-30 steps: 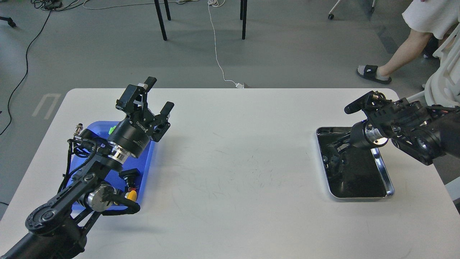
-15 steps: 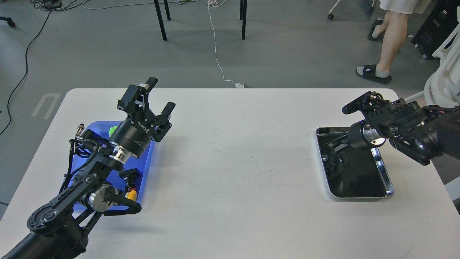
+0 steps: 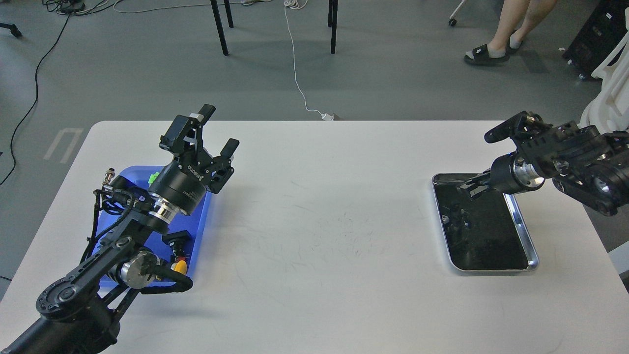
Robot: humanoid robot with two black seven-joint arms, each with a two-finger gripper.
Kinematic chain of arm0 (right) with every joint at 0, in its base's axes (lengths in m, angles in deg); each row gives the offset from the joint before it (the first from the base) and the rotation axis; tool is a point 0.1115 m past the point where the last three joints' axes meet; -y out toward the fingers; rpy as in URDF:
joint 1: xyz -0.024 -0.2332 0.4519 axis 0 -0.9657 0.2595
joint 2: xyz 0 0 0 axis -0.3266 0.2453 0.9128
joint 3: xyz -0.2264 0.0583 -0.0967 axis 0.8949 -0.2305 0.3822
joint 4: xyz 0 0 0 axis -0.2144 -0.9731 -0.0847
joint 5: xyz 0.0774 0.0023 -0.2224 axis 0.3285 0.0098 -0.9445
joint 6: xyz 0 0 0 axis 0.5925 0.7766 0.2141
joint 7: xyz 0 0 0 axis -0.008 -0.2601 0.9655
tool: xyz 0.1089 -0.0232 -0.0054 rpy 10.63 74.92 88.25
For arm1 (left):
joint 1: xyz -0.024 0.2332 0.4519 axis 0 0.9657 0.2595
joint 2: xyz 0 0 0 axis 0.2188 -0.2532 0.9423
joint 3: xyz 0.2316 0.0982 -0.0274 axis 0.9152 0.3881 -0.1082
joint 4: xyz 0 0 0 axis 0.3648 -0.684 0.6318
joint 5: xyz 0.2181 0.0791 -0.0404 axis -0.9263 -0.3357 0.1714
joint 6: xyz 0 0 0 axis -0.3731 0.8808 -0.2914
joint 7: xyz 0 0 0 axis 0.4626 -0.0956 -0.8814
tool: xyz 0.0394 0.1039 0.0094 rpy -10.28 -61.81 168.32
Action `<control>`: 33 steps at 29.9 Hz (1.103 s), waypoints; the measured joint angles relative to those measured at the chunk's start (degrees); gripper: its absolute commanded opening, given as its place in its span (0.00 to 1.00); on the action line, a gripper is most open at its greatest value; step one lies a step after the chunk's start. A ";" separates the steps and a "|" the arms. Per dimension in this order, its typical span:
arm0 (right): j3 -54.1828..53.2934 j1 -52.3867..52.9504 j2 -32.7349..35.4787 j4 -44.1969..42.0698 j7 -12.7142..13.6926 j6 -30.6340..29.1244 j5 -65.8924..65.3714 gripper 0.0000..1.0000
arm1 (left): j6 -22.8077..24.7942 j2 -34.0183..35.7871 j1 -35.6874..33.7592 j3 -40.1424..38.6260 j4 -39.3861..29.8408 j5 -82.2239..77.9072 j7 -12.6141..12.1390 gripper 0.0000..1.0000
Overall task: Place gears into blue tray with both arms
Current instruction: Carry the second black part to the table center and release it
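Since a moment ago my right arm has shifted only slightly, while my left arm has stayed put. At the left edge lies the blue tray (image 3: 199,223), its long axis running near to far, placed to receive parts. Opposite sits the metal tray (image 3: 532,246), likewise lengthwise, holding the gears (image 3: 454,219) as small dark bits toward its far-left part. My left hand (image 3: 214,132) is raised over the blue tray's far corner, fingers spread, empty. My right hand (image 3: 472,188) hovers over the metal tray's far end; I cannot tell whether it grips anything.
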 measured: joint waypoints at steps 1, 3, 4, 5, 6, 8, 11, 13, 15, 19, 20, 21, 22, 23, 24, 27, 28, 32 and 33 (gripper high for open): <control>-0.02 1.05 0.84 1.23 -0.01 0.00 0.02 0.22 | 0.00 -0.06 0.00 0.00 0.00 -0.01 0.00 0.98; -0.08 3.19 2.15 3.57 -0.01 0.00 0.14 0.22 | 0.00 -0.11 0.00 0.03 0.00 0.00 0.00 0.98; -0.13 4.38 2.56 4.74 0.00 0.00 0.25 0.22 | 0.00 -0.14 0.00 0.06 0.00 0.00 0.00 0.98; -0.18 5.32 2.69 5.62 0.00 0.00 0.36 0.22 | 0.00 -0.14 0.00 0.07 0.00 0.00 0.00 0.98; -0.23 6.30 2.67 6.52 -0.02 0.00 0.48 0.22 | 0.01 -0.13 -0.02 0.08 0.00 0.01 0.00 0.98; -0.31 7.88 1.92 7.63 0.00 0.00 0.63 0.22 | 0.05 0.04 -0.08 0.08 0.00 0.09 0.00 0.98; -0.36 9.13 -1.94 8.14 -0.02 0.23 0.70 0.22 | 0.13 0.46 -0.14 -0.02 -0.02 0.30 0.00 0.98; -0.39 9.36 -5.23 7.99 -0.03 0.42 0.80 0.22 | 0.17 0.87 -0.16 -0.27 -0.05 0.68 0.01 0.98; -0.40 9.43 -8.97 7.48 -0.03 0.51 1.41 0.22 | 0.26 1.41 -0.16 -1.01 -0.06 1.71 0.03 0.98; -0.39 9.43 -16.50 6.46 -0.03 0.66 3.78 0.22 | 0.66 2.36 0.02 -2.48 -0.09 3.91 0.08 0.98; -0.34 9.43 -18.20 6.10 -0.03 0.77 4.10 0.22 | 0.68 2.77 0.10 -2.63 -0.09 4.14 0.08 0.98; -0.31 9.36 -19.53 5.71 -0.03 0.90 4.27 0.22 | 0.68 3.09 0.14 -2.75 -0.09 4.28 0.09 0.98; -0.25 9.14 -20.99 5.29 -0.03 1.05 4.37 0.22 | 0.69 3.36 0.23 -2.85 -0.09 4.36 0.09 0.98; -0.08 8.87 -22.45 4.98 -0.03 1.23 4.40 0.22 | 0.69 3.54 0.39 -2.91 -0.09 4.39 0.09 0.98; 0.06 8.60 -23.82 4.78 -0.03 1.45 4.44 0.22 | 0.72 3.67 0.54 -2.96 -0.09 4.40 0.09 0.98; 0.38 7.62 -26.67 4.51 -0.04 2.09 4.45 0.22 | 0.78 4.04 1.01 -3.34 -0.19 4.43 0.10 0.98; 0.48 7.38 -27.05 4.45 -0.04 2.20 4.45 0.22 | 0.78 4.08 1.08 -3.37 -0.21 4.43 0.10 0.98; 0.65 5.83 -27.47 4.26 -0.01 2.66 4.43 0.22 | 0.78 4.13 1.22 -3.43 -0.25 4.43 0.10 0.98; 0.65 5.40 -27.49 4.25 -0.01 3.00 4.42 0.22 | 0.78 4.14 1.31 -3.43 -0.26 4.44 0.10 0.98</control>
